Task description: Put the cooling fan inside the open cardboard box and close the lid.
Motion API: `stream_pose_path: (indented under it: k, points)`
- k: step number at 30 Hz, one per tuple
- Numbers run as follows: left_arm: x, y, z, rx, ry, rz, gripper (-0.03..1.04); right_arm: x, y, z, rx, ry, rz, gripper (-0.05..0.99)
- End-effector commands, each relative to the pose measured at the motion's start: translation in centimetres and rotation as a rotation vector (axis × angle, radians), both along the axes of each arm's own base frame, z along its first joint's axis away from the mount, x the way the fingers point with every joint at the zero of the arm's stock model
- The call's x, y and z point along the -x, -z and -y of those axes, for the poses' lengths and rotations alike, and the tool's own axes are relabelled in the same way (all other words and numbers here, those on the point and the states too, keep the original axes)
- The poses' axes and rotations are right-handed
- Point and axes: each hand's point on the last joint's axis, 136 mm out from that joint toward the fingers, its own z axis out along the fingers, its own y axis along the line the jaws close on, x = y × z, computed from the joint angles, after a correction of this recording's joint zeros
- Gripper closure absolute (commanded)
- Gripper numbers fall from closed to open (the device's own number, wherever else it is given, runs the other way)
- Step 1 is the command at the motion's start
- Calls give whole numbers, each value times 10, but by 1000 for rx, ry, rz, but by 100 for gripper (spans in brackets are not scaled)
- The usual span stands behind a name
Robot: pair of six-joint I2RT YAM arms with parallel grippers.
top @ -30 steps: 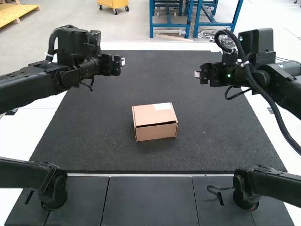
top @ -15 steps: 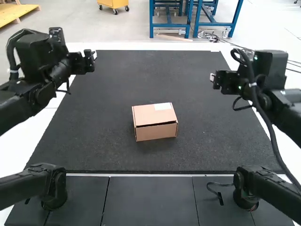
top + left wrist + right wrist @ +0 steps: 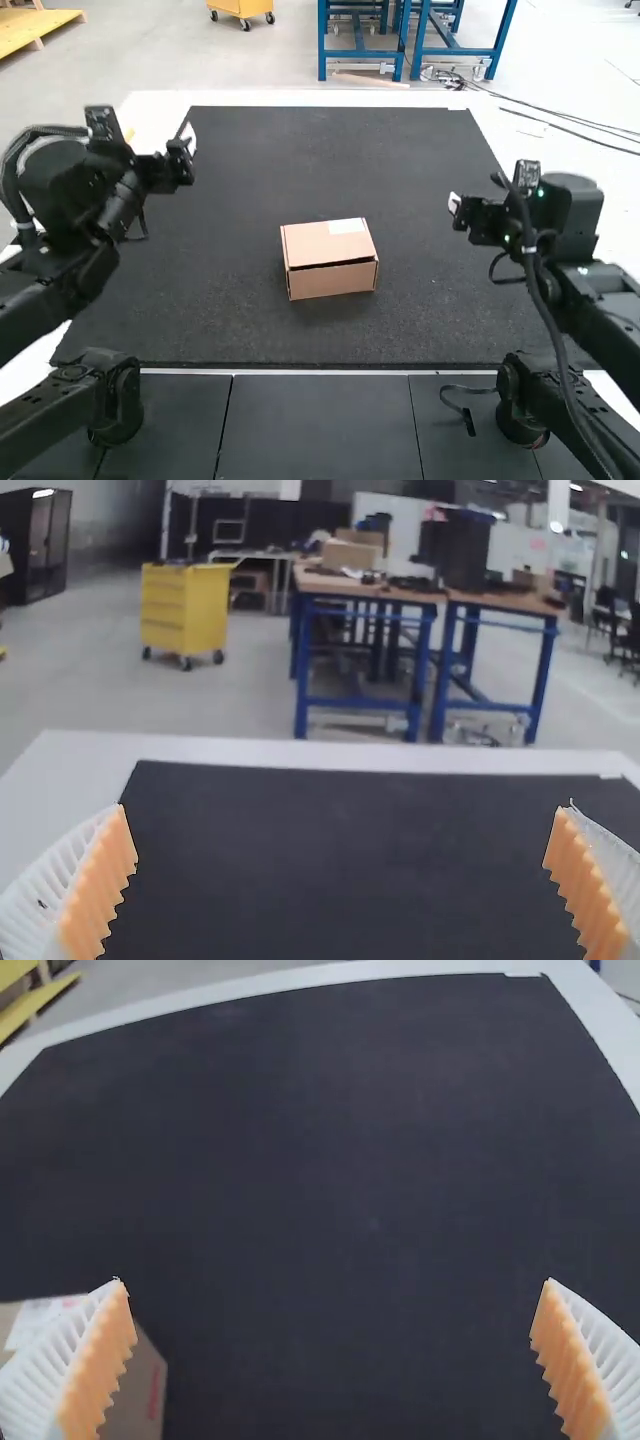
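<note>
At mat centre: cardboard box [image 3: 329, 259], lid down flat, narrow gap along its front edge, pale label on top. The fan is presumably inside, hidden by the shut lid; I cannot confirm it from outside.

Step in hand, as I judge it: packing and closing look done. What is left is to stand clear and park. The next move calls for little. I keep both grippers off the box so nothing nudges it or lifts a flap. If the lid sprang up, a light press along its front edge would be needed.

Left gripper [image 3: 182, 160]: raised over the far-left part of the black mat [image 3: 330, 150], well apart from the box, pointing forward across the table. Fingers spread wide, orange pads [image 3: 100, 880] bare, nothing between them. Released, holding nothing.

Right gripper [image 3: 460, 212]: raised to the box's right, well apart from it, aimed inward toward the mat's middle. Fingers spread wide here too, pads [image 3: 565, 1355] bare, only mat between them. A corner of the box sits behind one finger in the wrist view. Released, empty.

Both arms: drawn in at the left and right sides of the mat, wrists roughly level.
</note>
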Motion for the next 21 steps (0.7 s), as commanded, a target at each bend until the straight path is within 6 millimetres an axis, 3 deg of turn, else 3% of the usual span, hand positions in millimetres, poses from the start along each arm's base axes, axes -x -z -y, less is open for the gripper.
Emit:
stream_pose_path:
  k: [1, 6, 14, 21]
  points:
    - [1, 11, -1, -13, -1, 6, 5, 3, 3, 6, -14, 24, 32, 2]
    - [10, 21, -9, -16, -29, 29, 5, 8, 20, 14, 3, 49, 45, 2]
    - [35, 8, -22, -5, -82, 120, 5, 11, 17, 19, -7, 62, 107, 2]
    - [53, 26, -18, -18, -43, 149, 5, 10, 13, 30, 30, 105, 187, 2]
